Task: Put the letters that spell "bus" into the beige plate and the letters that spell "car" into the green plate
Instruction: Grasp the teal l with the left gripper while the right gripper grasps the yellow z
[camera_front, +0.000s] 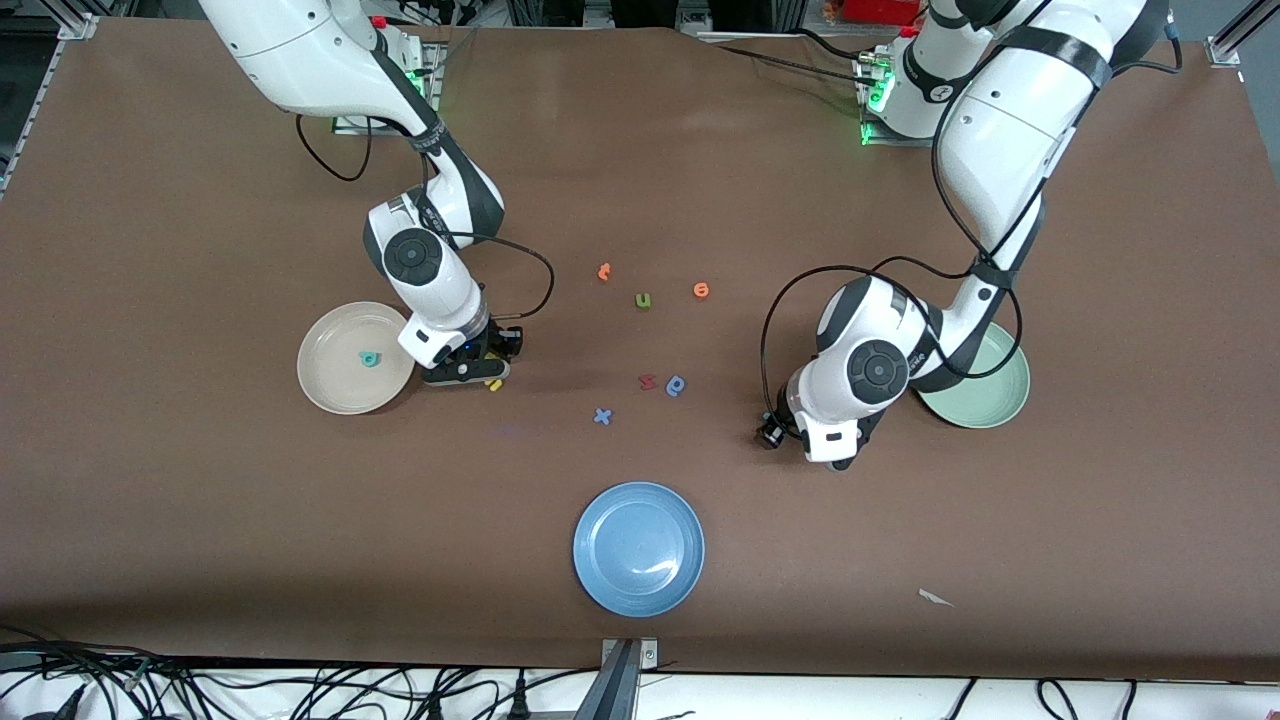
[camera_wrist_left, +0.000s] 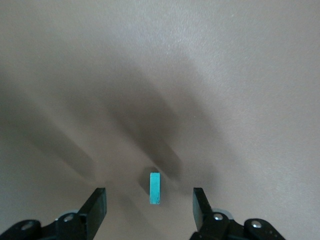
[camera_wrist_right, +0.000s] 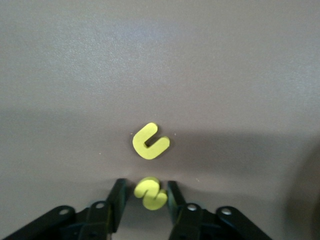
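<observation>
The beige plate (camera_front: 335, 375) lies toward the right arm's end of the table, with the teal b (camera_front: 370, 358) in it. Beside that plate my right gripper (camera_front: 462, 376) is low at the table. In the right wrist view the right gripper (camera_wrist_right: 146, 196) is closing on the yellow s (camera_wrist_right: 150, 193). The yellow u (camera_wrist_right: 150, 141) lies flat just past it. A yellow letter (camera_front: 493, 384) peeks out by the hand. My left gripper (camera_front: 836, 458) is down beside the green plate (camera_front: 985, 395). Its open fingers (camera_wrist_left: 198, 202) straddle a teal letter (camera_wrist_left: 155, 188) standing on edge.
Loose letters lie mid-table: two orange ones (camera_front: 604, 271) (camera_front: 701, 290), an olive u (camera_front: 643, 300), a red one (camera_front: 647, 381), a blue a-like one (camera_front: 676, 385) and a blue x (camera_front: 602, 416). A blue plate (camera_front: 638, 548) sits nearest the front camera.
</observation>
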